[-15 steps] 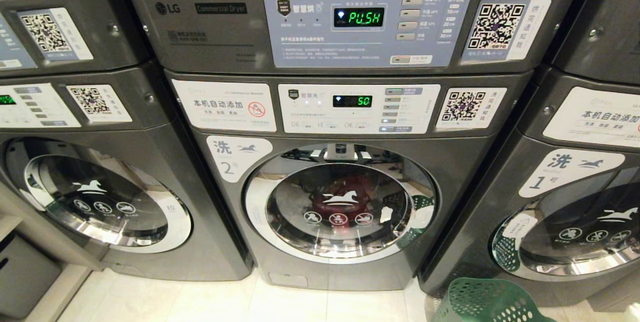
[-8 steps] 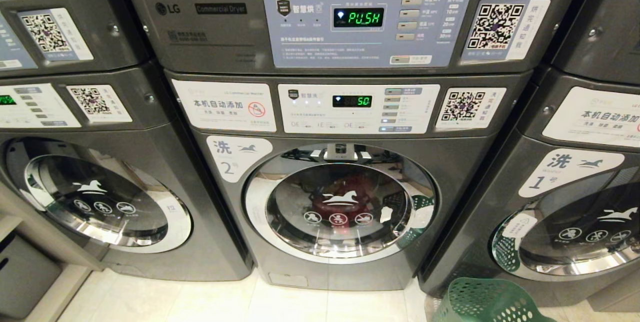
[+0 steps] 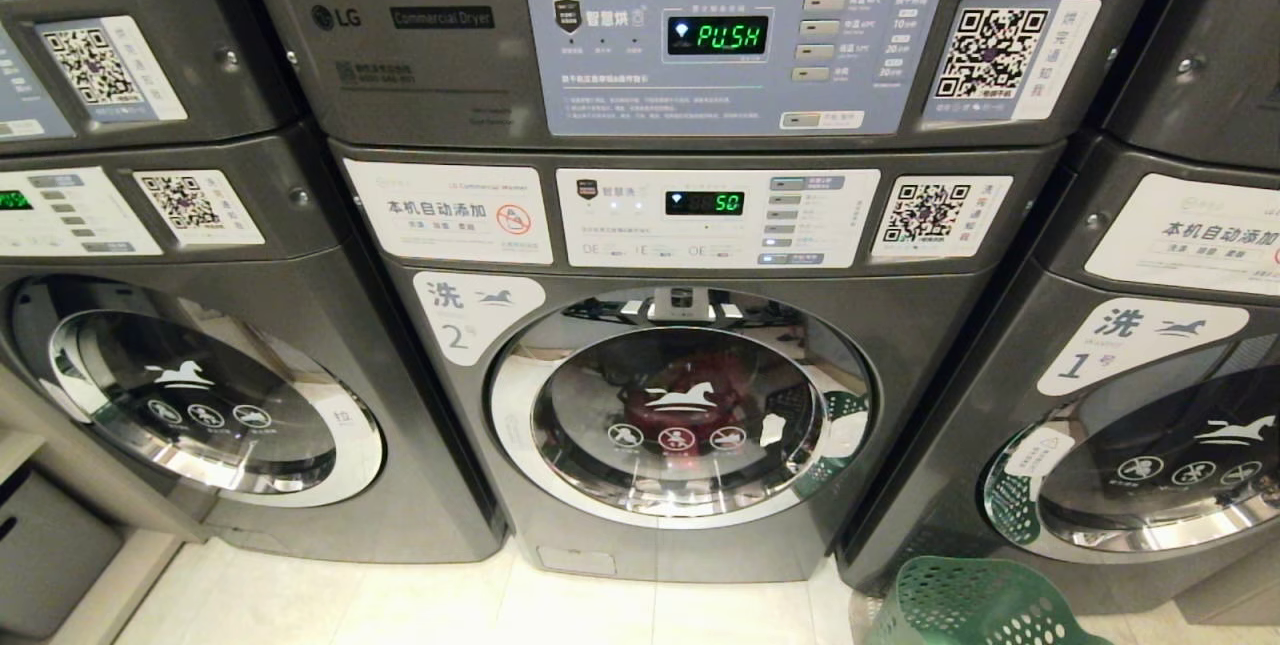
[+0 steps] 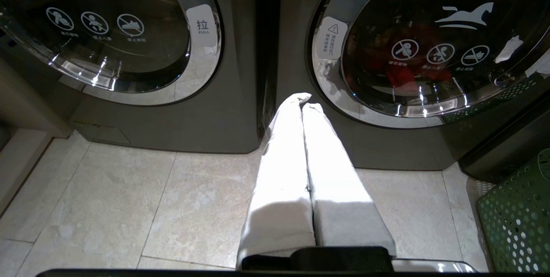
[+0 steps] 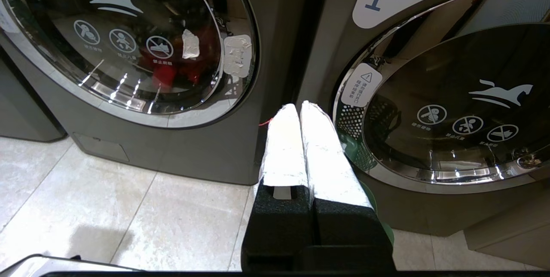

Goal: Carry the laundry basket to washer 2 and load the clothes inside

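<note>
Washer 2 (image 3: 930, 325) stands in the middle, and its chrome-ringed door (image 3: 680, 405) is closed. Of the clothes, a red garment (image 3: 690, 390) shows behind the glass, and both wrist views show the red garment too (image 4: 399, 75) (image 5: 172, 71). The green laundry basket (image 3: 970, 605) sits on the floor at the lower right, in front of washer 1; its wall (image 4: 515, 221) is at the edge of the left wrist view. My left gripper (image 4: 303, 100) is shut and empty, low before washer 2's left edge. My right gripper (image 5: 299, 107) is shut and empty, between washers 2 and 1. Neither gripper appears in the head view.
Washer 1 (image 3: 1130, 345) stands to the right and another closed washer (image 3: 200, 395) to the left. Dryers (image 3: 440, 55) are stacked above. A low shelf unit (image 3: 60, 545) is at the far left. Pale floor tiles (image 3: 450, 605) run along the machines' fronts.
</note>
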Motion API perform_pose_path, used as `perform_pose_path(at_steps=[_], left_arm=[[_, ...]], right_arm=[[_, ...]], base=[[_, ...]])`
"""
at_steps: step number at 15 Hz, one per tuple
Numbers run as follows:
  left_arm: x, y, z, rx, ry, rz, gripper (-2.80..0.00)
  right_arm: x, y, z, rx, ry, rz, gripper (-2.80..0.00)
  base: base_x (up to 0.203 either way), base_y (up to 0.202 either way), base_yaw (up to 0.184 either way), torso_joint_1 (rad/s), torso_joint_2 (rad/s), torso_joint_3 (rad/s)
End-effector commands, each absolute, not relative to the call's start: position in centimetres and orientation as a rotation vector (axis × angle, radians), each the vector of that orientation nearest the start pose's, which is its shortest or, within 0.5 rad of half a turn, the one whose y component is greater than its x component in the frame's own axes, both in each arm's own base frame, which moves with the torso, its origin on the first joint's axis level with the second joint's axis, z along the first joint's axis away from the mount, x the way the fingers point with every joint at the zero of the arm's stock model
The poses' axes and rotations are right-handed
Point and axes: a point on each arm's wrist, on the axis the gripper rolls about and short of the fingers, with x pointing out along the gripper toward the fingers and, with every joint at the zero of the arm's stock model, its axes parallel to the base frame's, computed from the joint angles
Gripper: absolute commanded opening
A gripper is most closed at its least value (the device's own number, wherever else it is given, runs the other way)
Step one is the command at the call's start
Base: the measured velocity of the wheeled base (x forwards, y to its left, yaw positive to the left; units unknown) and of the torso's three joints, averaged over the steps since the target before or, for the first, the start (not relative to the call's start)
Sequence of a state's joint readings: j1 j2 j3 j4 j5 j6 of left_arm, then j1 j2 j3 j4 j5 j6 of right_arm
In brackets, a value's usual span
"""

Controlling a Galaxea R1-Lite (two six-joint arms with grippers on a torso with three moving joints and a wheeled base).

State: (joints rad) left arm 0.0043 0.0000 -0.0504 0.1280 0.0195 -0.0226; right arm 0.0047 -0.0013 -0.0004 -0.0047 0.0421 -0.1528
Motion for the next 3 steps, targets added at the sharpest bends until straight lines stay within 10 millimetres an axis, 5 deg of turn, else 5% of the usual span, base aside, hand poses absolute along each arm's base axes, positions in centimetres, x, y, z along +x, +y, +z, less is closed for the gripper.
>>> perform_pose_path(at_steps=[1,3], left_arm=[[-2.72,0.03,7.62,-0.022,0.078,0.025,-2.8],[-2.72,0.03,7.62,-0.022,0.078,0.025,-2.8]], right_arm=[[-2.27,0.07,7.52,-0.152,-0.003,0.041,-2.8],[-2.28,0.06,7.55,-0.141,-0.003,0.034,-2.8]], base=[[0.0,0.0,0.0,0.0,0.0,0.0],[0.0,0.0,0.0,0.0,0.0,0.0]])
